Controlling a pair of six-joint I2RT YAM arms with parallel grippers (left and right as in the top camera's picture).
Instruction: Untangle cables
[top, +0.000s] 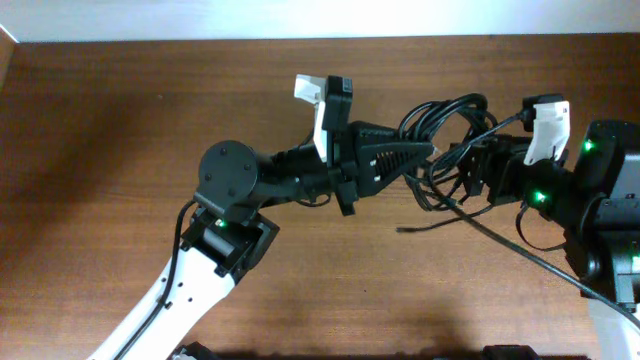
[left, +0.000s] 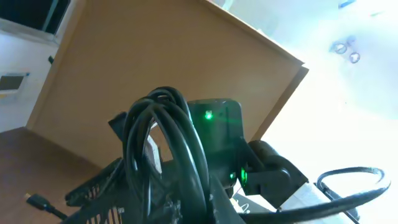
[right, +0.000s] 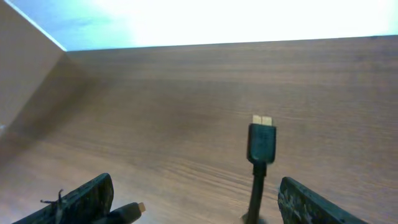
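Cables (top: 447, 118): a tangled black bundle held up off the table (top: 120, 110) between the two arms, one tail hanging in the air on the near side.
Left gripper (top: 428, 152): the fingers seem drawn together on the bundle. Loops rise out of the claw in its wrist view, but the pinch point itself is hidden.
Right gripper (right: 194, 202): the fingers are wide apart and hold nothing.
Upright plug (right: 262, 142): it stands between the right fingers, nearer one of them, touching neither.
Second plug (right: 132, 210): it lies low, just beside the other finger.
Step in hand: probably taking one free end to draw it out of the tangle.
Doing it well: centre the right claw on the cord just below the upright plug and close on that strand alone. Pull slowly away from the left gripper while it anchors the bundle, and stop if the loops tighten instead of slipping.
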